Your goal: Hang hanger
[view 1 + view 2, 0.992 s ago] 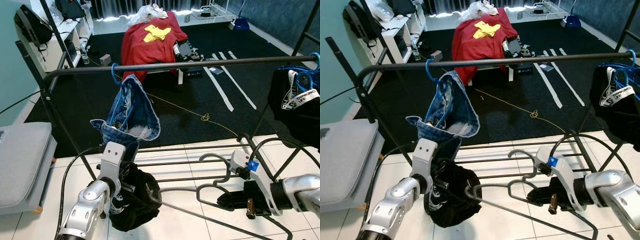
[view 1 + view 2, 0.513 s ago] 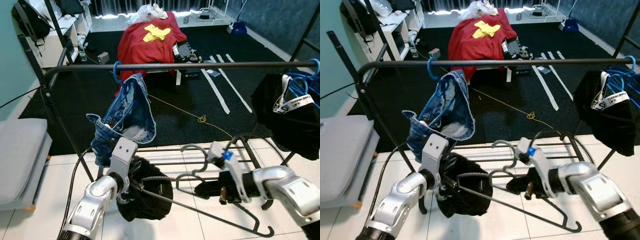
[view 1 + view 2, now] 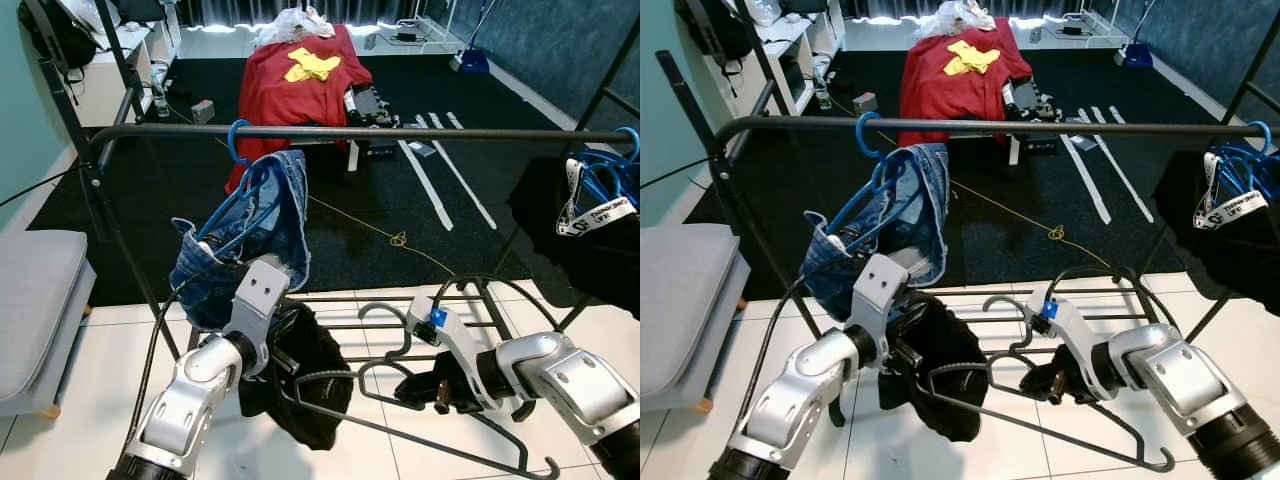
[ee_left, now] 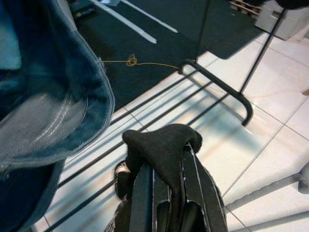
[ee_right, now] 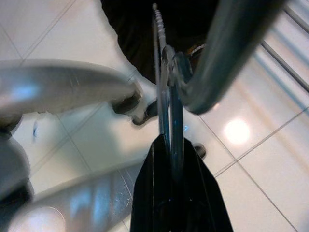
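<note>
I could see the left end effector (image 3: 283, 352); the black garment (image 3: 305, 385) was at its fingers. The right edge cut off the far-right dark clothes (image 3: 590, 235).

One legible marking is found. A white strap (image 3: 592, 208) on the black garment (image 3: 590, 250) hanging from blue hangers at the right end of the clothes rail (image 3: 360, 132) carries dark capital lettering. In the left eye view it appears to read "THINKING" over "LIFE", though the letters are small and the reading is uncertain; in the right eye view the same strap (image 3: 1228, 208) is too small to read. The yellow patch (image 3: 312, 66) on the red cloth (image 3: 290, 85) beyond the rail shows no readable characters.
</note>
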You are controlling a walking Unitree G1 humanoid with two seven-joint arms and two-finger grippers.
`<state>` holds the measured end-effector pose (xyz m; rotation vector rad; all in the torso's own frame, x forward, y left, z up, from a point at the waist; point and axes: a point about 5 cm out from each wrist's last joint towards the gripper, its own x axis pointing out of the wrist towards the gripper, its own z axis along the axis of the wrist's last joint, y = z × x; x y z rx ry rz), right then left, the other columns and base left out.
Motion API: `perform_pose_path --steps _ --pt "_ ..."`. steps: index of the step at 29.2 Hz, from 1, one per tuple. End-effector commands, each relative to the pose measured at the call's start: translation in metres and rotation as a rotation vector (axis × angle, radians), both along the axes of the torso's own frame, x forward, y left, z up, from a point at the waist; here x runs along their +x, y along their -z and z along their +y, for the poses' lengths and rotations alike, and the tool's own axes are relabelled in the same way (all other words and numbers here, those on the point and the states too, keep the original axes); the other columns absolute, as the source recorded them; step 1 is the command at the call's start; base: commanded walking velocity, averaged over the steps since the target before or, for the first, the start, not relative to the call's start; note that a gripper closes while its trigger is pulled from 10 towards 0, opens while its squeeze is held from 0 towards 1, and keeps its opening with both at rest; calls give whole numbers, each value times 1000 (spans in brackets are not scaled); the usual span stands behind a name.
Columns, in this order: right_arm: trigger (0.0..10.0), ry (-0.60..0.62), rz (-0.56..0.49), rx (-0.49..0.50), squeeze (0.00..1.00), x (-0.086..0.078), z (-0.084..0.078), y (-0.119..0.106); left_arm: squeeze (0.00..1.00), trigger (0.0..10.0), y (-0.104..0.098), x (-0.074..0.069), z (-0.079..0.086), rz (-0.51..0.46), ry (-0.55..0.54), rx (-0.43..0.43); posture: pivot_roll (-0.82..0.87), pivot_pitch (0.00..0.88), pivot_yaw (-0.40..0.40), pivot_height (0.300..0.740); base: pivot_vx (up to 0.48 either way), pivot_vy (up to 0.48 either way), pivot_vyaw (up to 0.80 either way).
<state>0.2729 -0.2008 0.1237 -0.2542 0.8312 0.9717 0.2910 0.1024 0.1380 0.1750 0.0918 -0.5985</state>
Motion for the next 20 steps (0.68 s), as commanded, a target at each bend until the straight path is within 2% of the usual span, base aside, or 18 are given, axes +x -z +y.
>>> perform_pose_path --steps 1,5,6,11,12,13,14,15,16,20 --pt "0 110 -60 1 0 12 -3 5 0 10000 -11 -5 -9 -22 91 19 45 109 -12 740 0 0 0" --pt "0 110 -60 1 0 12 -3 5 0 10000 -11 -5 -9 -22 91 19 45 109 -12 740 0 0 0" --pt "0 164 -83 22 0 18 -3 7 0 10000 -12 -7 -11 -16 113 30 48 109 -12 740 0 0 0" --pt "0 189 -93 48 0 21 -1 8 0 10000 -12 -8 -11 -12 122 40 48 109 -11 740 0 0 0" --pt "0 219 -86 117 0 24 2 8 0 10000 -13 -8 -12 -11 129 39 47 107 -8 740 0 0 0" --pt "0 219 -86 117 0 24 2 8 0 10000 -13 -8 -12 -11 129 39 47 107 -8 740 0 0 0" --pt "0 246 -71 202 0 28 6 9 0 10000 -14 -8 -13 -10 135 35 48 107 -7 740 0 0 0" --pt "0 246 -71 202 0 28 6 9 0 10000 -14 -8 -13 -10 135 35 48 107 -7 740 0 0 0" --pt "0 267 -47 274 0 30 10 10 0 10000 -14 -8 -15 -10 141 32 49 107 -7 740 0 0 0" --pt "0 280 -3 330 0 31 16 16 0 10000 -16 -8 -19 -11 155 33 49 106 -7 740 0 0 0"
